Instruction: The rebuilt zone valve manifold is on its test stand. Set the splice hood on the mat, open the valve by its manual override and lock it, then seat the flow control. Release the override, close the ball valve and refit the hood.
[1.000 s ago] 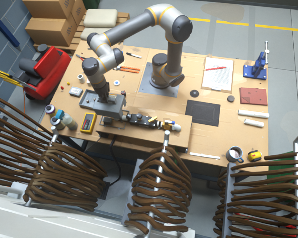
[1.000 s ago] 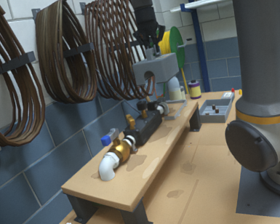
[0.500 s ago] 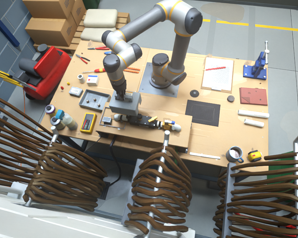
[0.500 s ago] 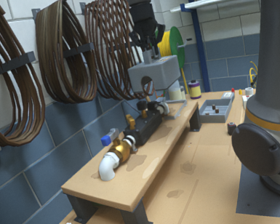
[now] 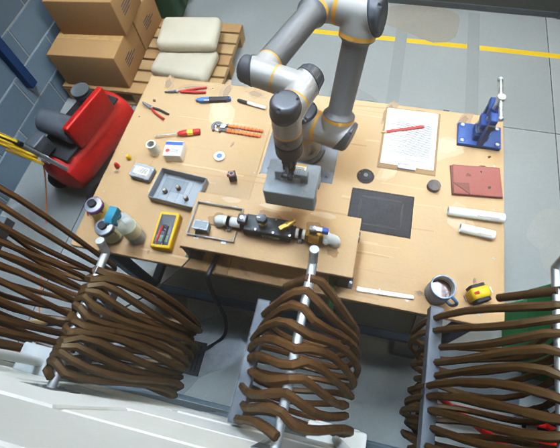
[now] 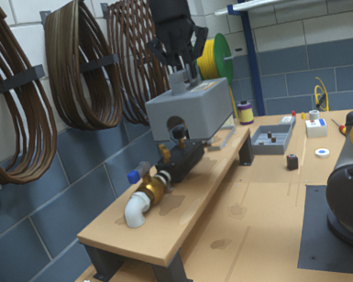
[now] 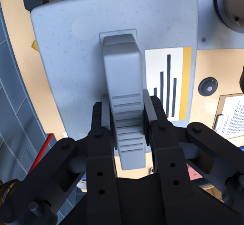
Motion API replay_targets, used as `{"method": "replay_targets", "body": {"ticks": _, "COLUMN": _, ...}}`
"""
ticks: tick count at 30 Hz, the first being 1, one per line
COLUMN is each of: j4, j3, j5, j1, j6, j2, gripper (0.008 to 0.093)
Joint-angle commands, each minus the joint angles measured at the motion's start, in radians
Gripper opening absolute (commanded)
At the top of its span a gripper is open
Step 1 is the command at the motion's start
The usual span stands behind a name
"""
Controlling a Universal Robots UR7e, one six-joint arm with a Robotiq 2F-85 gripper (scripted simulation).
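Observation:
The valve manifold (image 5: 270, 228) (image 6: 171, 167) on its raised test stand is partly hidden behind the hood in the second side camera. The grey splice hood (image 5: 290, 184) (image 6: 190, 112) (image 7: 113, 49) hangs in the air above the bench, just behind the stand. My gripper (image 5: 287, 172) (image 6: 179, 62) (image 7: 128, 122) has its fingers clamped on either side of the hood's ribbed top handle. The yellow override lever (image 5: 286, 224) and the blue-handled ball valve (image 5: 318, 230) (image 6: 137, 175) sit on the manifold. The dark mat (image 5: 381, 211) (image 6: 329, 229) lies to the right.
A grey parts tray (image 5: 178, 188) (image 6: 272, 137) sits left of the hood, with a yellow meter (image 5: 166, 231) near the front edge. A clipboard (image 5: 410, 139), a blue vise (image 5: 482, 128) and two white tubes (image 5: 476, 214) lie right. Cable coils hang along the front.

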Motion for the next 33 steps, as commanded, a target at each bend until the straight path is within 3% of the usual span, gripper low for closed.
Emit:
{"method": "replay_targets", "body": {"ticks": 1, "j4": 0.001, "j3": 0.002, "j5": 0.000, "j1": 0.031, "j6": 0.030, "j2": -0.005, "gripper": 0.0080}}
{"method": "replay_targets", "body": {"ticks": 9, "j4": 0.006, "j3": 0.008, "j5": 0.000, "j1": 0.325, "j6": 0.324, "j2": -0.015, "gripper": 0.0080}}
{"method": "replay_targets", "body": {"ticks": 19, "j4": -0.023, "j3": -0.037, "j5": 0.000, "j1": 0.650, "j6": 0.651, "j2": 0.058, "gripper": 0.0080}}
{"method": "replay_targets", "body": {"ticks": 26, "j4": -0.043, "j3": -0.078, "j5": 0.000, "j1": 0.796, "j6": 0.797, "j2": 0.119, "gripper": 0.0080}}
{"method": "replay_targets", "body": {"ticks": 33, "j4": -0.053, "j3": -0.108, "j5": 0.000, "j1": 0.874, "j6": 0.875, "j2": 0.160, "gripper": 0.0080}}
